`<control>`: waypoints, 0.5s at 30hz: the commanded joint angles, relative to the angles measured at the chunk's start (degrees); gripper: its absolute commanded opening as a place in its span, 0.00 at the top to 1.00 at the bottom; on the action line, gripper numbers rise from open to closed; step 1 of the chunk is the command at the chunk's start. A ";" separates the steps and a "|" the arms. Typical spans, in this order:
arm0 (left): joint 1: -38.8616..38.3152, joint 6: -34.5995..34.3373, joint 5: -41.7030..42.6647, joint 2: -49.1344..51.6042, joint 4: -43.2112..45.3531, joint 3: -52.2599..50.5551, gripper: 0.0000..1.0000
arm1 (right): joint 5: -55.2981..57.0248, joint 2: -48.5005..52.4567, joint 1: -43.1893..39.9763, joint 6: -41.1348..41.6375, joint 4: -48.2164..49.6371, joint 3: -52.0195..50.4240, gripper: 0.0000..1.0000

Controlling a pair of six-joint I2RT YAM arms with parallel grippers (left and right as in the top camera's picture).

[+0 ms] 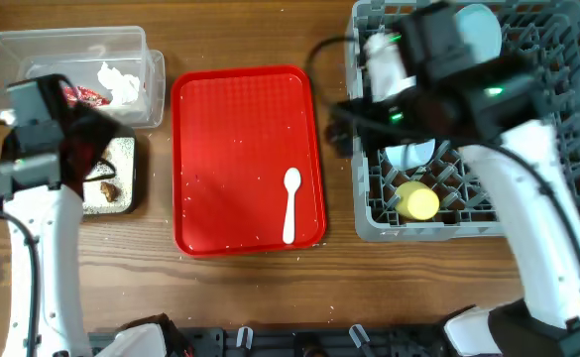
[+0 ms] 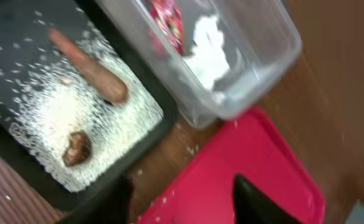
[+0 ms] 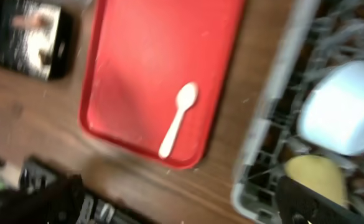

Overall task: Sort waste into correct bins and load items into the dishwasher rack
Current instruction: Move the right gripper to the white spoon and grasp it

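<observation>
The white plastic spoon [image 1: 290, 203] is lying on the flat red tray [image 1: 230, 129], lower middle, waiting for loading. The left gripper [image 2: 182, 194] is half open and the right gripper [image 3: 182, 198] is gaping wide, both empty. Next is probably pinching its thin handle.

Overhead view: bright, even light from above, sharp focus, only faint soft shadows along the red serving tray [image 1: 240, 109] and grey rack [image 1: 364, 213].

Left wrist view: motion blur throughout. The rice grains [image 2: 51, 118] smear into streaks, the white tissue [image 2: 210, 53] is blown out, and the clear tub [image 2: 256, 68] shows a mild sheen.

Right wrist view: heaviest blur. The white spoon [image 3: 178, 118] is soft-edged, the pale bowl [image 3: 346, 112] washed out, the lower corners dark.
</observation>
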 commanded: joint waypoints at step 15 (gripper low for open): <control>-13.25 0.50 2.58 0.76 -1.29 0.24 0.00 | 10.47 17.51 9.79 1.84 47.56 -38.47 0.21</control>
